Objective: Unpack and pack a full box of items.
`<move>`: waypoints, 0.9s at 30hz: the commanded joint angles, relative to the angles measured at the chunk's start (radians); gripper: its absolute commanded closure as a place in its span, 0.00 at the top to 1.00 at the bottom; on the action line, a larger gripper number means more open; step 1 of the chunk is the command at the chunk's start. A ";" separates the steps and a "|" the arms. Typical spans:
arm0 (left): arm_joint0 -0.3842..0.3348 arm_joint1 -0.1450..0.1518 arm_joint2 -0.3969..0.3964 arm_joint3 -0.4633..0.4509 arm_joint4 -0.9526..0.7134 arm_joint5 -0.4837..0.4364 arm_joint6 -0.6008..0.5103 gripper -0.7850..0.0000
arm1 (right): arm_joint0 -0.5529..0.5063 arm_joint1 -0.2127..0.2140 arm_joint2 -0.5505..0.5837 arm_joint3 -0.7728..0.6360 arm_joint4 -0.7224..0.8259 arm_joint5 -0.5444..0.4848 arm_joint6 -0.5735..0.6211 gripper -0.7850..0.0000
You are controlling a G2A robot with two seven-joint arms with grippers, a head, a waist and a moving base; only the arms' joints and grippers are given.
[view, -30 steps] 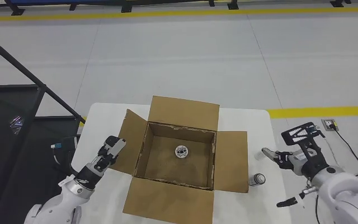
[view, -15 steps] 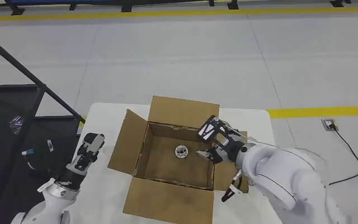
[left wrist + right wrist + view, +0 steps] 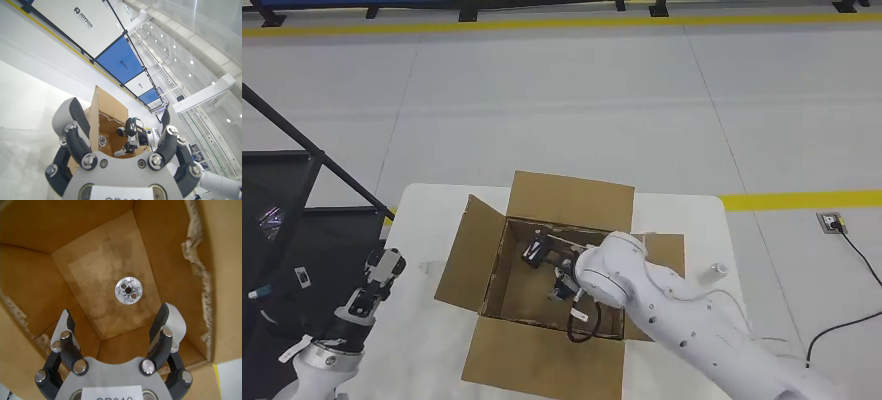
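An open cardboard box (image 3: pixel 567 200) stands in the middle of the white table (image 3: pixel 432 215). On its floor lies a round metal disc (image 3: pixel 128 292) with holes, which the left wrist view shows through the box side (image 3: pixel 102 140). My right gripper (image 3: pixel 116 310) hangs open inside the box, just above and short of the disc, with nothing between its fingers. In the top view the right arm reaches in from the right, gripper (image 3: pixel 560 283) over the disc. My left gripper (image 3: pixel 385 262) is open and empty over the table's left edge, apart from the box's left flap (image 3: pixel 460 255).
A small white cylinder (image 3: pixel 714 270) stands on the table right of the box. The box's four flaps are folded outward, with torn edges (image 3: pixel 198 262) along the inner rim. A black frame (image 3: pixel 292 250) stands left of the table.
My right arm has swung from the table's right side across and down into the box. My left arm has drawn back leftward, away from the left flap.
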 commanded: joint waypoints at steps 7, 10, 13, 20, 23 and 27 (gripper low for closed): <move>-0.014 0.002 0.014 0.024 0.113 0.046 0.004 1.00 | 0.032 -0.084 -0.076 0.230 -0.004 0.106 -0.128 1.00; -0.020 0.002 0.023 0.031 0.123 0.048 0.002 1.00 | 0.036 -0.103 -0.074 0.292 0.010 0.118 -0.175 1.00; -0.016 0.001 0.025 0.030 0.129 0.048 0.004 1.00 | 0.039 -0.120 -0.073 0.343 0.024 0.104 -0.206 1.00; -0.001 0.000 0.023 0.024 0.137 0.051 0.008 1.00 | 0.052 -0.157 -0.075 0.436 0.029 0.098 -0.240 0.00; 0.002 0.001 0.030 0.021 0.165 0.063 0.001 1.00 | 0.057 -0.166 -0.069 0.450 0.025 0.096 -0.250 0.00; -0.009 0.002 0.057 0.021 0.248 0.101 -0.007 1.00 | 0.053 -0.164 -0.041 0.436 0.025 0.088 -0.277 0.00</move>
